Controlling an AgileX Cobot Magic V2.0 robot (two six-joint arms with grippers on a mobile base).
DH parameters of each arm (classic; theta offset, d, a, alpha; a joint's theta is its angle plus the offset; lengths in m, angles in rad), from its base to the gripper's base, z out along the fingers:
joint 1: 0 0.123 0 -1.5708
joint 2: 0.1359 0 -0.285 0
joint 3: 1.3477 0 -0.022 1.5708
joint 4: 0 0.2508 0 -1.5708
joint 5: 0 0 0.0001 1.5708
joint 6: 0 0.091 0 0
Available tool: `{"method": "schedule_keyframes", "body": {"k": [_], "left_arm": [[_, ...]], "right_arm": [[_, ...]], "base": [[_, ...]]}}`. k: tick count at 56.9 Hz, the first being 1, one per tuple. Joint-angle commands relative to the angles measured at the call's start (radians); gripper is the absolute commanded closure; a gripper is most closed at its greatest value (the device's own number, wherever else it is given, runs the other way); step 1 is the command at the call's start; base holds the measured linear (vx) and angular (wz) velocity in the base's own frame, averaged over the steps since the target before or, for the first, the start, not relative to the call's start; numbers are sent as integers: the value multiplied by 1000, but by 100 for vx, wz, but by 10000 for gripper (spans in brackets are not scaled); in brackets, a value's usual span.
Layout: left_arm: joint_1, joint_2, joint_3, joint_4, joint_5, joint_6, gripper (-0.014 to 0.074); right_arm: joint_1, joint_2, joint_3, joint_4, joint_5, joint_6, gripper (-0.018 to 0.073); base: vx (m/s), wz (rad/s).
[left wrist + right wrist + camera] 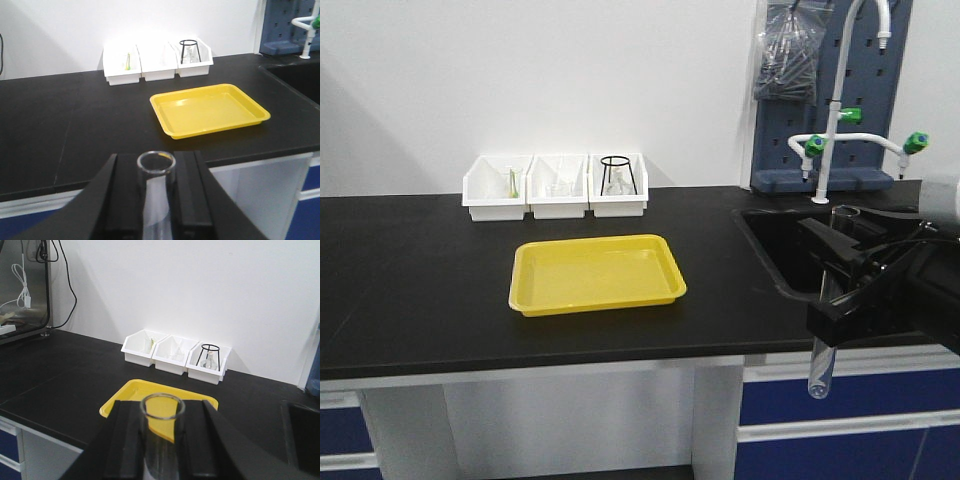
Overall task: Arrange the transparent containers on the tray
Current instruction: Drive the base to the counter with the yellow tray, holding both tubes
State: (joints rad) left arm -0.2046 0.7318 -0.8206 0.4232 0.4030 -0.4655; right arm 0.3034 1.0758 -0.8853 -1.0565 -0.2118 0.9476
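Note:
The yellow tray (597, 270) lies bare on the black counter, in front of the white bins. In the front view my right gripper (832, 300) hangs off the counter's front right edge, shut on a clear test tube (818, 372) that stands nearly upright, round bottom down. The right wrist view shows that tube's open rim (162, 406) between the black fingers (125, 440), with the tray (129, 394) beyond. In the left wrist view my left gripper (156, 172) is shut on a second test tube (157, 200), rim up, short of the counter edge; the tray (210, 107) lies ahead to the right.
Three white bins (556, 186) line the back wall; the right one holds a black wire stand (620, 172). A sunken sink (775, 240) with a white faucet (830, 120) sits to the right of the tray. Blue cabinet fronts (840, 400) run below the counter.

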Motion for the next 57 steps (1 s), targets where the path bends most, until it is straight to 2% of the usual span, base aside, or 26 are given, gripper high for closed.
{"method": "schedule_keyframes", "body": {"k": [1,57], "left_arm": [[-3,-1,-30,5,-73,-1,600],[-3,-1,-30,5,-73,-1,600]], "right_arm": [[-2,-18,-29,6,-38,-2,572],[-2,-18,-29,6,-38,-2,571]], "base": [[28,11],[36,7]]}}
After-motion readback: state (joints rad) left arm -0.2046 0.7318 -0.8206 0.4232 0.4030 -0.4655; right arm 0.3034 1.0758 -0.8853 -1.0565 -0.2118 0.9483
